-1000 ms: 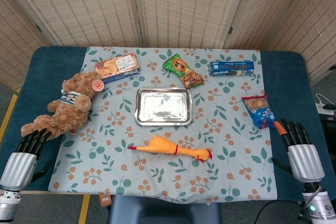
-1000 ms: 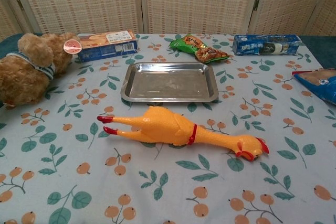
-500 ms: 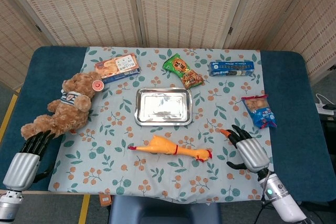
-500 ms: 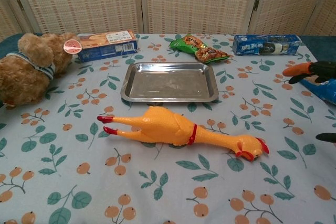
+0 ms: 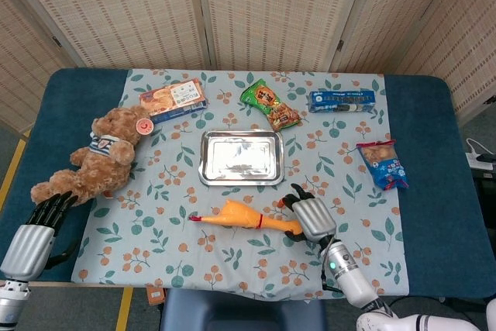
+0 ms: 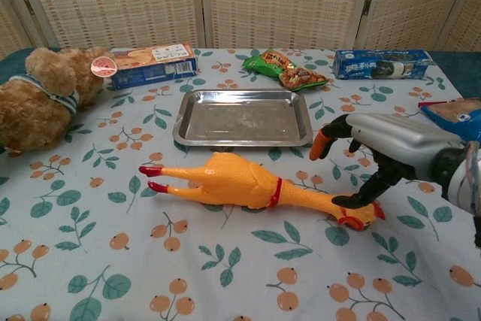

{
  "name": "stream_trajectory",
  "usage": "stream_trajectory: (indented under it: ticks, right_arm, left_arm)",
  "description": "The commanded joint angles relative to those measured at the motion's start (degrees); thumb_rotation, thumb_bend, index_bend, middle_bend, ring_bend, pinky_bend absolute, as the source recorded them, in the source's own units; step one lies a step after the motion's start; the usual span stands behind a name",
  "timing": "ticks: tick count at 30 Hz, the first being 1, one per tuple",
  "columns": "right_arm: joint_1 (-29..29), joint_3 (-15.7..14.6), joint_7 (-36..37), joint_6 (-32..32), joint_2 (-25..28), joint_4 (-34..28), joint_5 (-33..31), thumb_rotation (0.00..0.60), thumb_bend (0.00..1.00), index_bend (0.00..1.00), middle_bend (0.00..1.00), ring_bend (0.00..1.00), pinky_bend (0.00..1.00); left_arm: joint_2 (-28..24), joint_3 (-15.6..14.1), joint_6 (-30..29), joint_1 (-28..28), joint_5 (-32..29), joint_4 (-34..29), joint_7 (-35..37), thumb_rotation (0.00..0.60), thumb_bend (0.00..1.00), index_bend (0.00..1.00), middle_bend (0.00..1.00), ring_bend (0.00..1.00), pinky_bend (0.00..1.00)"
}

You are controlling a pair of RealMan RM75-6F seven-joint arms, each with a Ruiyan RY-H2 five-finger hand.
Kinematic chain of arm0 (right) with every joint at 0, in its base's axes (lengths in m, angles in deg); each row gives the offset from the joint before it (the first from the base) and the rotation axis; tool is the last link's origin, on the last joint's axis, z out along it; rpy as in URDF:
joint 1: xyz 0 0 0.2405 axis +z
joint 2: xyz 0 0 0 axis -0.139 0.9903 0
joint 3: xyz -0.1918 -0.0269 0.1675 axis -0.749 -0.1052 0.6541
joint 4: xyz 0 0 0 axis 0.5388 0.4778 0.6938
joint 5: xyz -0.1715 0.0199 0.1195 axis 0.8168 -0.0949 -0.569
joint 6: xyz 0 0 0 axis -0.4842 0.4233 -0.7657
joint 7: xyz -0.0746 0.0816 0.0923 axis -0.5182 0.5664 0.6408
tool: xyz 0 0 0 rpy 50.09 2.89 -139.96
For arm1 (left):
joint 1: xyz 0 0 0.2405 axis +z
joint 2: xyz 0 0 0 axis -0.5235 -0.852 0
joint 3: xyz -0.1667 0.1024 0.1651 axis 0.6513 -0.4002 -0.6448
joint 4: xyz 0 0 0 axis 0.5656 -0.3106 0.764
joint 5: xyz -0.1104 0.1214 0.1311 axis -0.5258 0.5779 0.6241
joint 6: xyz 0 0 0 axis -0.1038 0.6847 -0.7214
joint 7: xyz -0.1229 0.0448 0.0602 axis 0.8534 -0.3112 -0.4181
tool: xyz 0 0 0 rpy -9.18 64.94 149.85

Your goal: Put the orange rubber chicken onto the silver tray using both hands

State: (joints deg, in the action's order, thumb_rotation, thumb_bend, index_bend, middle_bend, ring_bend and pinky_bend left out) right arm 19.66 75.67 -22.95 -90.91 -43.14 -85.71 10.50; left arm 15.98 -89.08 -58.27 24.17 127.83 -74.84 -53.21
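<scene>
The orange rubber chicken [image 5: 246, 217] [image 6: 233, 182] lies on its side on the floral cloth, legs to the left, head to the right. Just behind it sits the silver tray [image 5: 241, 178] [image 6: 194, 131], with nothing in it. My right hand [image 5: 310, 217] [image 6: 387, 144] hovers over the chicken's head end with fingers spread; its thumb tip rests against the red-combed head and nothing is gripped. My left hand [image 5: 35, 232] waits at the table's front left corner, fingers stretched out, holding nothing, beside the teddy bear's foot. The chest view does not show it.
A brown teddy bear [image 5: 97, 162] [image 6: 34, 99] lies at the left. Along the back are a biscuit box [image 5: 173, 99] [image 6: 150, 64], a green snack bag [image 5: 269, 104] [image 6: 289, 68] and a blue cookie packet [image 5: 342, 100] [image 6: 382, 64]. A blue snack pouch [image 5: 382, 163] [image 6: 455, 118] lies at the right.
My right hand has swept in from the right table edge to the chicken's head, and its thumb now touches it. The left hand and chicken have hardly moved.
</scene>
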Motion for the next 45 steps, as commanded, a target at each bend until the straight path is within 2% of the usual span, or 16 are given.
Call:
stream_trajectory:
  ticks: [1,8,16,22,25,27,30,35,39,45]
  right_arm:
    - [1.5,0.2,-2.4,-0.2,-2.2,0.9,-2.3,0.600,0.19,0.35,0.29,0.18,0.27]
    - [4.0,0.0,-6.1,-0.3,-5.4,3.3,-7.6,0.600,0.19,0.36,0.29,0.19,0.28]
    - [5.8,-0.7,-8.1,-1.5,-8.8,6.0,-9.9,0.600,0.24,0.48,0.32,0.23,0.32]
    - [6.6,-1.2,-9.1,-2.4,-10.0,7.5,-11.0,0.600,0.25,0.52,0.33,0.25,0.34]
    - [6.8,-1.2,-9.1,-2.4,-10.1,7.7,-11.4,0.600,0.25,0.55,0.35,0.28,0.37]
    - [6.8,-1.3,-9.1,-2.7,-10.1,7.7,-11.4,0.600,0.27,0.62,0.40,0.35,0.44]
    - [6.2,-1.7,-8.3,-5.6,-9.9,6.6,-8.2,0.600,0.28,0.74,0.49,0.50,0.58]
    - [5.0,-3.0,-6.4,-8.8,-7.9,5.1,-3.0,0.600,0.30,0.81,0.55,0.59,0.68]
    - [3.9,-3.6,-3.5,-10.7,-5.5,2.9,1.1,0.600,0.31,0.83,0.57,0.61,0.71]
    - [2.6,-4.3,-0.1,-12.0,-0.1,-1.2,5.5,0.600,0.31,0.83,0.57,0.61,0.71]
  left_arm:
    - [-0.2,0.1,-0.3,0.1,0.0,0.1,0.3,0.600,0.38,0.00,0.01,0.00,0.11]
    - [-0.4,0.2,-0.2,0.0,-0.3,0.2,1.2,0.600,0.38,0.00,0.01,0.00,0.11]
    - [-0.6,0.1,-0.1,0.0,-0.4,0.3,1.9,0.600,0.38,0.00,0.01,0.00,0.11]
    - [-0.7,0.1,0.0,0.0,-0.5,0.5,2.3,0.600,0.38,0.00,0.01,0.01,0.11]
    - [-0.7,0.1,0.0,0.0,-0.5,0.5,2.3,0.600,0.38,0.00,0.01,0.01,0.11]
    - [-0.7,0.1,0.0,0.0,-0.5,0.5,2.3,0.600,0.38,0.00,0.01,0.01,0.12]
    - [-0.7,0.2,-0.3,0.1,-0.6,0.6,2.0,0.600,0.39,0.00,0.01,0.01,0.12]
    - [-0.5,0.0,-0.1,0.1,-0.5,0.6,1.2,0.600,0.39,0.00,0.02,0.01,0.12]
    - [0.2,-0.4,-0.6,0.2,0.5,0.3,0.7,0.600,0.39,0.00,0.03,0.03,0.14]
    - [1.6,-1.3,-0.7,-1.2,5.0,-3.2,1.1,0.600,0.38,0.00,0.11,0.13,0.24]
